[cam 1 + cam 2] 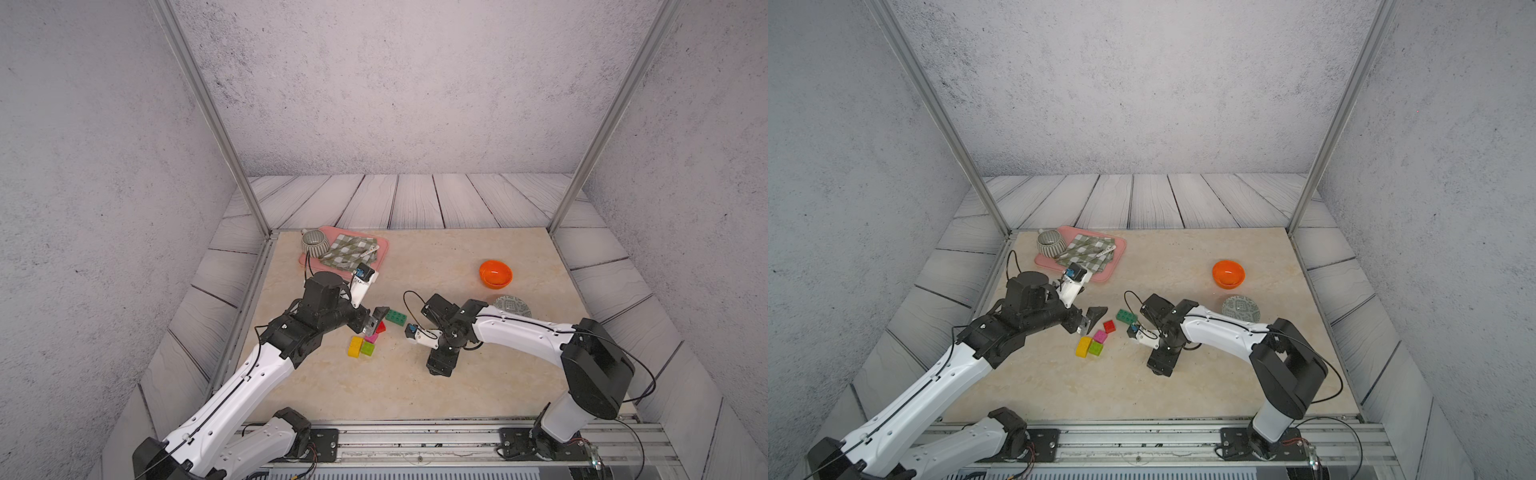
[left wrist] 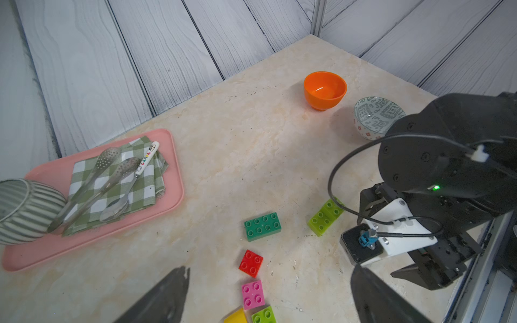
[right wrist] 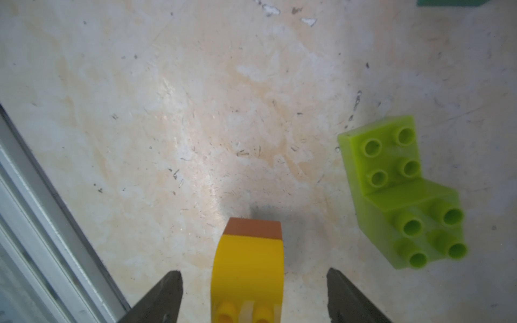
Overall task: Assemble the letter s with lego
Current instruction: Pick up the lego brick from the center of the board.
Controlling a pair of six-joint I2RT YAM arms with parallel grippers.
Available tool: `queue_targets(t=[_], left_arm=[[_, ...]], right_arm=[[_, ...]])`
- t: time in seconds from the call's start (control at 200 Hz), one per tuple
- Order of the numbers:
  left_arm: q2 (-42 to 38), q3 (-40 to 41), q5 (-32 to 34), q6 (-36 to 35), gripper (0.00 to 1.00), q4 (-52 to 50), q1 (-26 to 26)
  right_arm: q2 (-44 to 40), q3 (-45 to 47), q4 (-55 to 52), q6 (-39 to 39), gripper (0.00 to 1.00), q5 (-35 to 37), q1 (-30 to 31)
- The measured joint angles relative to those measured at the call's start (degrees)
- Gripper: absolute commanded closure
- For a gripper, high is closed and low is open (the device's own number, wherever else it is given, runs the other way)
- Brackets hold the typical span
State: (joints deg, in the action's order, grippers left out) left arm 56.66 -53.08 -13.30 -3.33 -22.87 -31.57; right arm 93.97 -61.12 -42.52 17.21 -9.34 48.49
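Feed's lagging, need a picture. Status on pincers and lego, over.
Left pincer open, empty, by red brick. Right pincer open, straddling yellow brick atop brown brick, not gripping. Lime brick alongside, apart. Nothing blocking.

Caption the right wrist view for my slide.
Right claw open around, not touching, a yellow brick joined to a brown brick; a lime brick lies nearby.

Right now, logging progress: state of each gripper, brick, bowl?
left gripper, open, empty.
right gripper, open around yellow-brown stack.
yellow-brown stack, ungripped.
lime stepped brick, loose.
dark green brick, loose, studs up.
red brick, loose.
pink square, lime square, yellow oblong, clustered.
orange bowl, upright, empty.
patterned bowl, empty.
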Motion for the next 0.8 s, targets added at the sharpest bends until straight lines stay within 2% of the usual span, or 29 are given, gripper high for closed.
queue_targets(t=[0.185, 0.4, 0.801], left_arm=[[0.0, 0.0, -0.1, 0.2, 0.05, 0.0, 0.1], [0.1, 0.0, -0.3, 0.2, 0.05, 0.0, 0.2], [0.1, 0.0, -0.5, 0.2, 0.05, 0.0, 0.4]], right_arm=[[1.2, 2.0, 1.0, -0.7, 0.27, -0.2, 0.0], [1.2, 3.6, 1.8, -1.2, 0.41, -0.2, 0.0], [3.0, 3.6, 3.0, -1.4, 0.49, -0.2, 0.1]])
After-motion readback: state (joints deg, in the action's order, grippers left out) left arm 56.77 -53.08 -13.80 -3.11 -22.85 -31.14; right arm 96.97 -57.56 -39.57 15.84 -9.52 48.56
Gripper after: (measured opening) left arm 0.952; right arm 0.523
